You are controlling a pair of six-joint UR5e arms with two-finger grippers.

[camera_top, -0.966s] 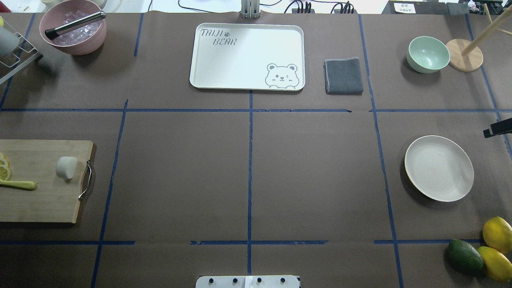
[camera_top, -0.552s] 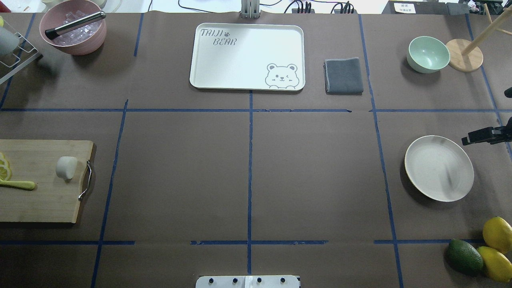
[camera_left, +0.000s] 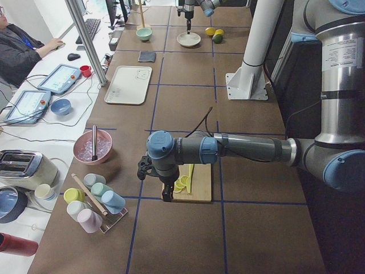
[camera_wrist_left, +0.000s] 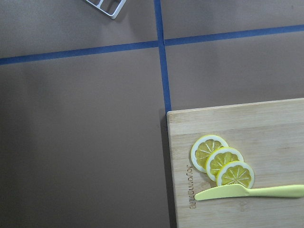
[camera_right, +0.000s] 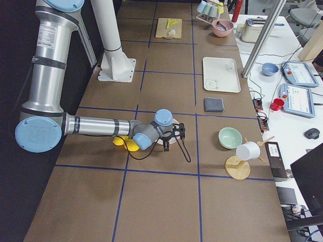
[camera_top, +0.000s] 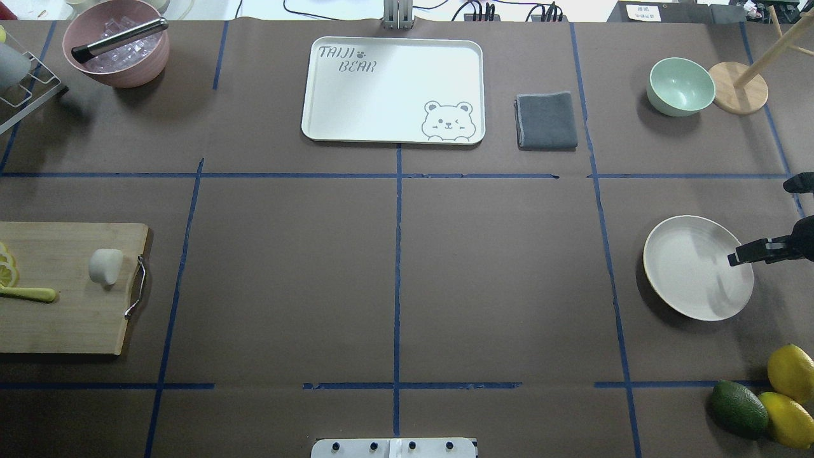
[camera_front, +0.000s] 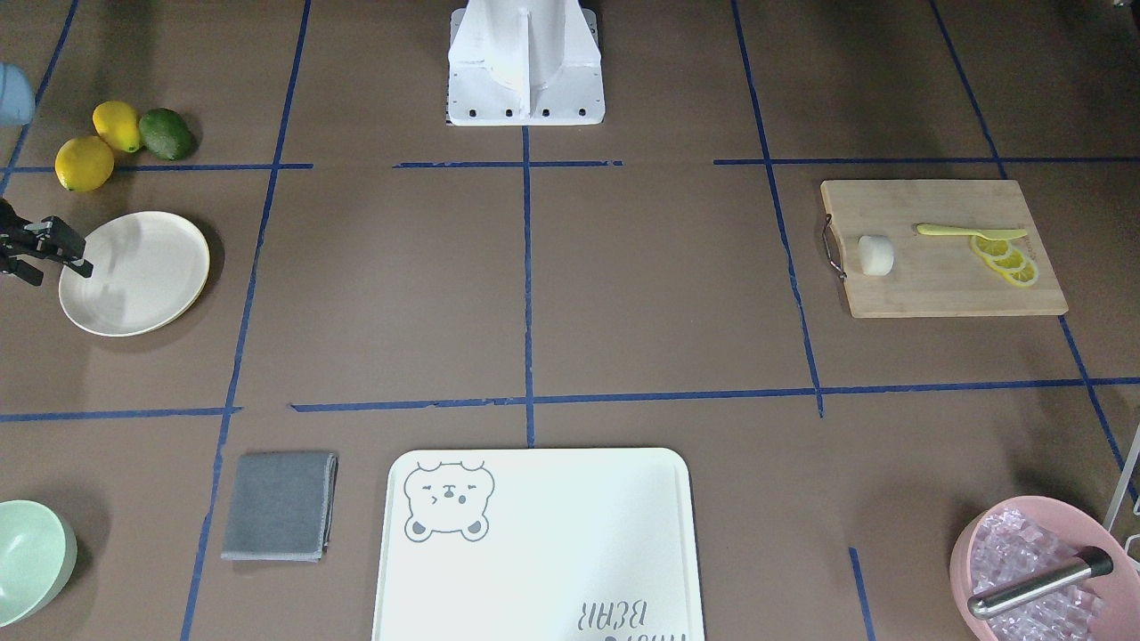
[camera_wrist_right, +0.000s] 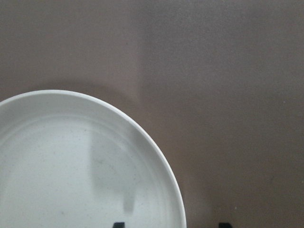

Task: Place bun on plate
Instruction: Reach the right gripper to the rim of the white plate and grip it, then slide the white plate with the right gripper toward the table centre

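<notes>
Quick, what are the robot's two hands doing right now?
Left gripper: open, holding nothing, above the cutting board.
Right gripper: open, holding nothing, by the plate.

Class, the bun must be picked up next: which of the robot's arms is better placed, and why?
Left. The bun lies on the cutting board, and the left gripper hovers by that board; the right gripper is across the table at the plate.

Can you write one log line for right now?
bun: on cutting board, untouched | plate: empty | right jaws: open, at plate rim
</notes>
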